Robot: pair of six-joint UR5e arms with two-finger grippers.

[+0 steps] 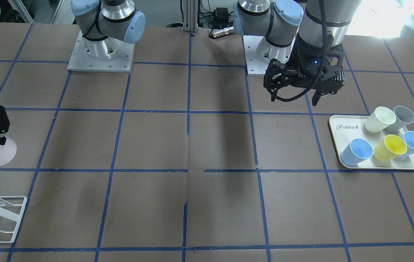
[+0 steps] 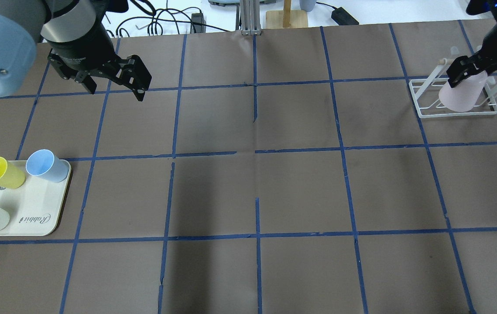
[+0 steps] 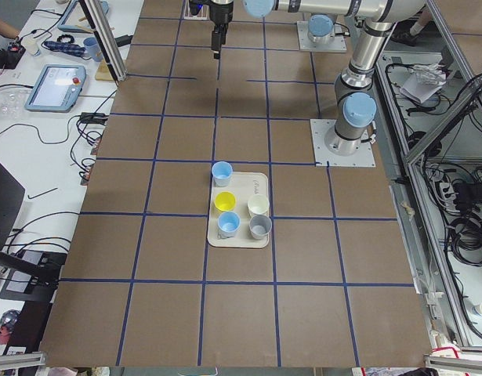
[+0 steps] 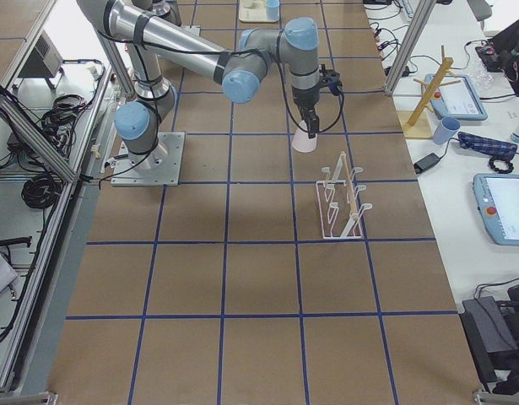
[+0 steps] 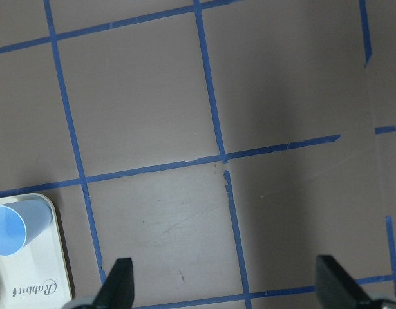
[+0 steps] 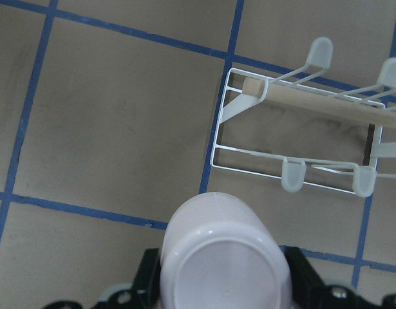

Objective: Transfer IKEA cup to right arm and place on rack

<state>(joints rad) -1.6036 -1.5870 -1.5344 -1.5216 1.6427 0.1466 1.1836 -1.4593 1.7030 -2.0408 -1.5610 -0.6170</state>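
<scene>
The right arm's black two-finger hand (image 2: 467, 76) is clamped on the small pale pink plastic cup (image 2: 461, 97).

What could go wrong from here? The cup looks smooth and slippery, and only two thin fingers pinch it. I think it could slide or twist in the hand if it bumps a rod. The white wire rack with slanted rods (image 2: 423, 110) looks light (it is only thin wire). A push from the cup could shove it along the brown desk with blue tape lines (image 2: 257, 196), or tip it over. If the hand lets go too soon or off to one side, the cup could miss the rods, drop and roll away. Going down slowly and straight should help.

The hand pinches the cup near its narrow end, so the wide end hangs lower and tips a bit. The cup is up in the air, close to the rack, at the far right of the desk in the overhead view. It does not touch the rack. In the right wrist view the rack lies just past the cup, and its pale round-ended peg (image 6: 313, 103) shows there too.

The left arm's black two-finger hand (image 2: 116, 90) hangs well apart from all this, over the far left of the desk. Its fingers are apart and hold nothing. On the near left sits the cream rectangular plastic tray (image 2: 34, 198) with blue, yellow and pale cups.
</scene>
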